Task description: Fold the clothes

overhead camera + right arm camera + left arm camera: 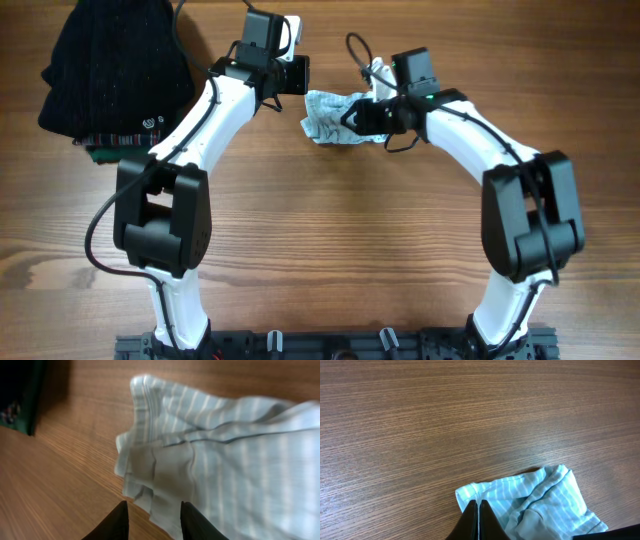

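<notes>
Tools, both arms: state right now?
Left tool: closed, raised beside the garment; grip unclear.
Right tool: partly open over the garment.

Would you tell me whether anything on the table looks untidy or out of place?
The small striped garment lies crumpled in an uneven bunch on the table under the partly open right gripper, layers overlapping instead of spread flat; nothing else stands out.

Pale blue, white-striped clothes [332, 107]

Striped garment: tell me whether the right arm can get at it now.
Probably yes. The right gripper is partly open just above the garment, with nothing between them.
</notes>
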Motion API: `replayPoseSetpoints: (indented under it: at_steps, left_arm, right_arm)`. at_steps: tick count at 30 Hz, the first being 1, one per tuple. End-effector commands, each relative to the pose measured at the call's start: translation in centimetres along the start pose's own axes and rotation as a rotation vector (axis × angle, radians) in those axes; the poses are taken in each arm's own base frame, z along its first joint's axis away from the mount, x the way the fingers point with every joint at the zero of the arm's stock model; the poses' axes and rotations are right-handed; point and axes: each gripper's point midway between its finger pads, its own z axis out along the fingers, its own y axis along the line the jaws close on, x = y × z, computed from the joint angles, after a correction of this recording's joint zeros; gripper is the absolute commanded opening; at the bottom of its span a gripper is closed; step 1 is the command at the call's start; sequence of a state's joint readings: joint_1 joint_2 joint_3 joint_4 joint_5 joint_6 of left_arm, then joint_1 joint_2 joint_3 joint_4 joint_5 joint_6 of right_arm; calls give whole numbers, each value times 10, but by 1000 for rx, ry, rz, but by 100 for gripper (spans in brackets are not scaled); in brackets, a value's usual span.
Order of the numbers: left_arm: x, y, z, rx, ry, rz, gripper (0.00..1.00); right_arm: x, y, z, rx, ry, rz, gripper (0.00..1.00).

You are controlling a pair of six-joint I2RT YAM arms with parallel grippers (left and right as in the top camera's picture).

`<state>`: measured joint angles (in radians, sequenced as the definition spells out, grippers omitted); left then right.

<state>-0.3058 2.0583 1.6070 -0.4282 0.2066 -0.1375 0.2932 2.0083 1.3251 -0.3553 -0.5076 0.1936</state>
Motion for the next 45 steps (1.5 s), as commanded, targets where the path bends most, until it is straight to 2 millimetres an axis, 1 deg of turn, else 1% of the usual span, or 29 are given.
replayPoseSetpoints:
  at_steps: [1, 3, 6, 8, 10, 11, 12, 13, 15, 17, 18, 20, 21, 24, 31, 34, 36, 37, 38, 40, 41, 42, 44, 45]
  left_arm:
    - [-1, 4, -1, 6, -1, -15, 4]
    - [-2, 8, -2, 1, -4, -24, 4]
    - [-5, 15, -4, -6, -10, -60, 4]
    - [-6, 18, -5, -8, -14, -84, 4]
    - [-6, 17, -5, 1, -14, -85, 4]
    - [-6, 17, -5, 2, -14, -84, 4]
    - [-6, 17, -5, 5, -13, -84, 4]
    - [-6, 16, -6, 5, -13, -83, 4]
    - [-6, 14, -7, 11, -12, -81, 4]
    - [-6, 10, -8, 25, -10, -79, 4]
    - [-6, 7, -9, 37, -8, -77, 4]
    - [-4, 1, -9, 54, -2, -74, 4]
    - [-3, -1, -9, 58, 3, -72, 4]
    - [2, -6, -8, 60, 22, -67, 4]
    - [13, -26, -7, 79, 56, -37, 5]
    - [22, -43, -5, 96, 82, 12, 6]
    - [29, -55, -3, 107, 100, 35, 6]
    - [35, -63, -1, 115, 113, 79, 6]
    - [38, -67, 0, 107, 116, 104, 6]
    - [40, -68, 2, 63, 111, 121, 4]
    - [40, -68, 3, 45, 106, 127, 4]
    - [37, -64, 2, 34, 100, 92, 4]
    - [34, -54, 1, 19, 94, 54, 4]
    - [32, -50, 0, 13, 91, 39, 4]
  right_arm:
    - [15, -9, 23, 19, 51, 29, 33]
    - [20, -11, 27, 22, 68, 36, 32]
    - [20, -12, 28, 22, 66, 33, 32]
    - [17, -11, 28, 19, 56, 29, 32]
    - [14, -9, 27, 5, 45, 22, 32]
    - [8, -5, 24, -11, 34, 17, 34]
    - [4, -3, 22, -19, 25, 15, 37]
    - [-4, 2, 16, -32, 8, 8, 41]
    - [-21, 10, -1, -49, -37, -7, 49]
    - [-35, 14, -18, -49, -77, -15, 60]
    - [-43, 15, -31, -47, -106, -15, 64]
    - [-53, 14, -49, -42, -145, -4, 68]
    - [-57, 11, -58, -38, -161, 8, 71]
    - [-61, -2, -76, -17, -183, 43, 73]
    - [-53, -57, -102, 55, -175, 151, 76]
    - [-49, -76, -112, 87, -173, 161, 76]
    - [-46, -82, -115, 95, -164, 156, 76]
    - [-43, -83, -114, 97, -154, 150, 74]
    - [-42, -83, -113, 97, -146, 142, 73]
    - [-37, -82, -105, 93, -122, 135, 69]
    - [-32, -81, -96, 88, -100, 136, 67]
    - [-21, -74, -71, 72, -44, 121, 52]
    - [-17, -72, -58, 87, -23, 107, 33]
    - [-15, -71, -54, 99, -14, 102, 16]
